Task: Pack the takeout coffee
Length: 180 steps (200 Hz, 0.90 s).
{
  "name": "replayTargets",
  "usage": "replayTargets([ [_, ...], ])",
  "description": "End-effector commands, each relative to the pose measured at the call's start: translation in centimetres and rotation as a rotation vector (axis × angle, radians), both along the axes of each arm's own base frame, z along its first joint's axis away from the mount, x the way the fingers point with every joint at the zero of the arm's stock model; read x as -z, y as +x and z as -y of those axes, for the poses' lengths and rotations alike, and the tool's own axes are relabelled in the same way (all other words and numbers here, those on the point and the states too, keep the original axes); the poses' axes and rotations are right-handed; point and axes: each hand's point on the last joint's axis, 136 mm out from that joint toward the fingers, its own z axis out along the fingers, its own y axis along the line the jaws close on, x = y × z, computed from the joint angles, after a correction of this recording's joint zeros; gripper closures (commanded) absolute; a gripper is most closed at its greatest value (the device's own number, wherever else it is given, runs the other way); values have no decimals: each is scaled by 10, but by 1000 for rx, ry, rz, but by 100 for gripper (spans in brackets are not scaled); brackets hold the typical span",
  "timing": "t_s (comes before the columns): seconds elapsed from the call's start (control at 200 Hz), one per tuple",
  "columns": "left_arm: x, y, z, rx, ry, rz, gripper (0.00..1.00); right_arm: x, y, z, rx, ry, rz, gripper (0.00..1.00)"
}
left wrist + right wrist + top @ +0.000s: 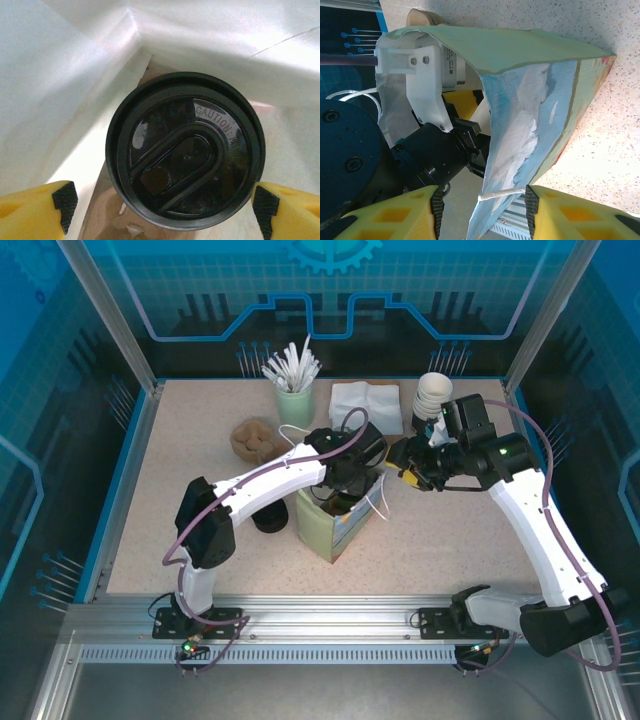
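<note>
Speckled beige tabletop [224, 577] lies inside a blue-lit, glass-walled enclosure. At its centre stands a paper bag [322, 530], upright and boxy. Its outside is printed pale green and sky blue with white cloud shapes, and the wall is creased near the rim.

The takeout coffee [185, 150] sits inside this bag, on the brown floor in a corner formed by smooth white inner walls. From above only its round black plastic lid is visible. The lid is glossy, with a raised oval ridge, a small sip recess and the embossed word "CAUTION".

The left gripper [163, 202] hangs over the cup in a released state. Its yellow fingers with black foam pads [65, 202] stand wide on either side of the lid, the left pad clear of it.

The right gripper [482, 210] is at the bag's rim with its jaws apart. The bag wall and a white cord handle [502, 192] lie between them. Whether the pads press the paper cannot be told.

Along the far edge are a pale green holder of white sticks [295, 385], folded white napkins [365, 400] and a stack of white cups [435, 395]. A squat black round piece [270, 515] rests left of the bag.
</note>
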Motion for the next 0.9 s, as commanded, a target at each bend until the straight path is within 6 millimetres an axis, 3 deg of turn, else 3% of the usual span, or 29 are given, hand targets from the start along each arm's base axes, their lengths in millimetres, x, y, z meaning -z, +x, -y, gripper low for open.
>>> replayTargets([
  [0.0, -31, -2, -5, -31, -39, 25, 8, 0, -3, -1, 2, -7, -5, 51],
  [0.34, -67, -1, -8, -37, -73, 70, 9, 3, 0, -3, 0, -5, -9, 51],
  [0.72, -69, -2, -8, -51, -84, 69, 9, 1, -1, -4, -13, -1, 3, 49],
  [0.895, -83, -5, -4, -53, -127, 76, 9, -5, -6, 0, -6, 6, -2, 48],
])
